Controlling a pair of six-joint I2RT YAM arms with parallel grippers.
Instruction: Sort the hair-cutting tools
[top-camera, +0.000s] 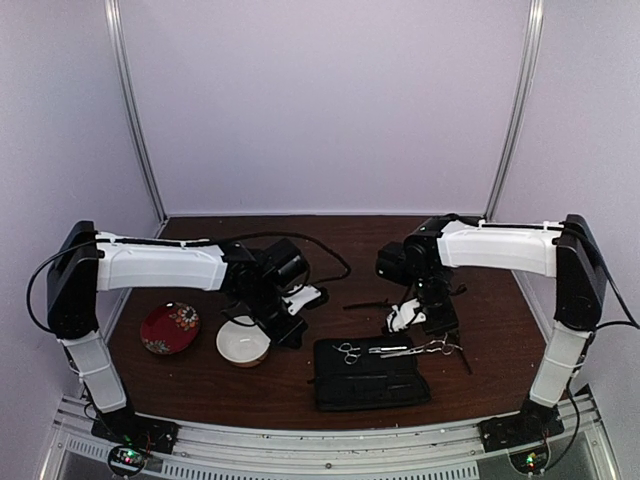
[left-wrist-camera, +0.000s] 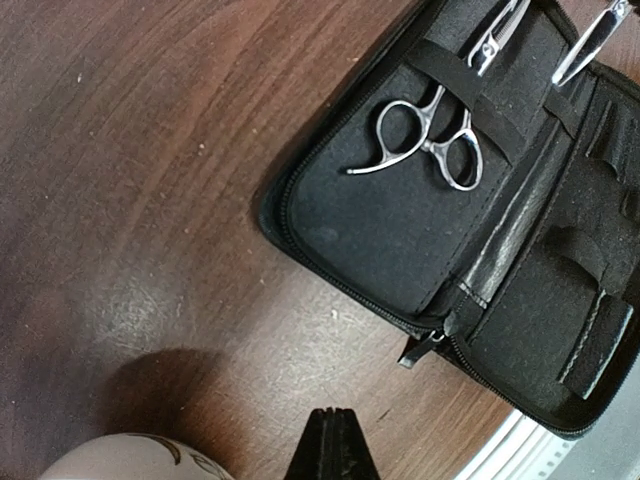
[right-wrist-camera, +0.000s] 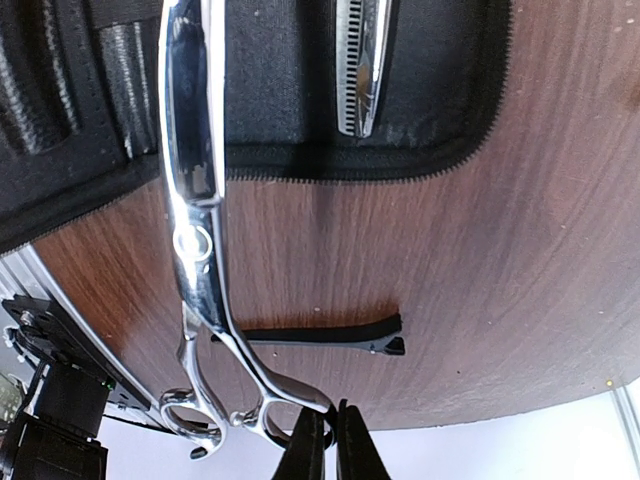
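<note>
At the table's left, just beside a white bowl (top-camera: 243, 342), the left claw (left-wrist-camera: 332, 445) hung with its fingers pressed together on nothing. To its right lay the open black pouch (top-camera: 372, 388). One pair of scissors (left-wrist-camera: 432, 147) sat flat in its lining, blades tucked under an elastic strap and ring handles free. Farther right, on bare wood just beyond the pouch's zip edge, lay a thin black clip (right-wrist-camera: 320, 337), untouched. The second scissors (right-wrist-camera: 195, 150) reached from over the pouch out past its edge, handles toward the right claw (right-wrist-camera: 330, 440). Its fingers were closed to a sliver, apparently on the thin curl of metal at the handle end. Both pairs looked like stiff, smooth steel, light but slick, and likely to pivot in so narrow a pinch. A hold across the shank near the screw would probably be steadier than one at the rings. The clip seemed light and low-lying, best pinched across its width.
</note>
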